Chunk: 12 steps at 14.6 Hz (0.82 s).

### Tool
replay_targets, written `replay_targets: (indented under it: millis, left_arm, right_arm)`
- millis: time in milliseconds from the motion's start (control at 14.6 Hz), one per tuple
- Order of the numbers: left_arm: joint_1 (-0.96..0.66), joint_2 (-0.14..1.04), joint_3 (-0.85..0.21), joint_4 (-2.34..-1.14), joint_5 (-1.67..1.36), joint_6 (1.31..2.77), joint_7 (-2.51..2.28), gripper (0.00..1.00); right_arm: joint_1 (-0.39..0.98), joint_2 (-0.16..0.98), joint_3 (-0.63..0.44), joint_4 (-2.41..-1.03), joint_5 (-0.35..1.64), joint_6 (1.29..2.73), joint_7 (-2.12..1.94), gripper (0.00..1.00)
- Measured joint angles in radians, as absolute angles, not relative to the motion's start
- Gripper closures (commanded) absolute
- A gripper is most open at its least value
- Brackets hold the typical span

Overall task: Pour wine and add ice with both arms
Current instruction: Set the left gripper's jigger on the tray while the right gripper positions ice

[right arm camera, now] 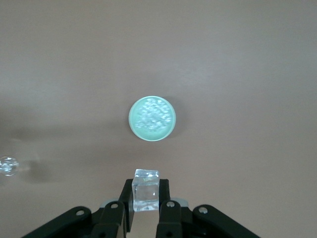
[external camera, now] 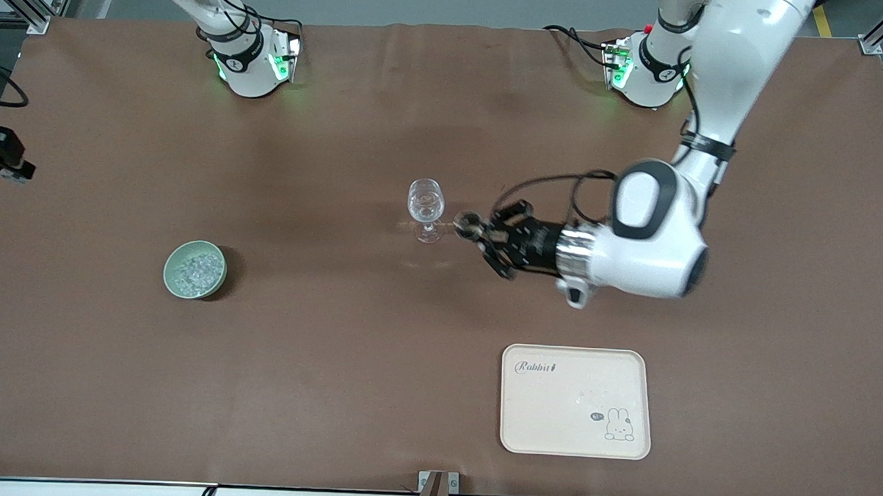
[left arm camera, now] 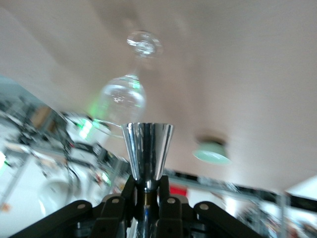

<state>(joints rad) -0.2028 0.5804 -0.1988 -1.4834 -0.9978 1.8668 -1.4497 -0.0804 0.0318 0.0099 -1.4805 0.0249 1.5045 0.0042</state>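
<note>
Two white jointed arms at a matte brown table (external camera: 335,362). Left gripper (external camera: 475,231) tilted sideways beside the clear stemmed glass (external camera: 426,207), clenched on a shiny metal cone-shaped cup (left arm camera: 147,153), flared mouth aimed at the glass bowl. Right gripper (right arm camera: 145,206) held high over the table, partly cut off at the left edge of the front view, clamped on a clear, square-edged ice cube (right arm camera: 145,189). Below it, round pale green bowl (external camera: 195,269) toward the right arm's end of the table, filled with small glittering whitish ice (external camera: 195,269). Flat cream rectangular tray (external camera: 576,401) with rounded corners and a rabbit drawing, nearer the front camera than the glass.
</note>
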Motion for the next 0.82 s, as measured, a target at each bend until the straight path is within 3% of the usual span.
replay_targets:
  millis: [342,822]
  left_arm:
    - [-0.027,0.719,-0.191,-1.360,-1.206,1.865,-1.308,0.99]
    - [0.132,0.863,-0.185,-1.338,-1.456,1.882,-1.063,0.99]
  right_arm:
    - [-0.048,0.056,0.233,-1.495,0.026,1.541,0.304,1.00]
    - [0.004,0.160,0.522,-1.515,0.023,1.664,0.762,1.00]
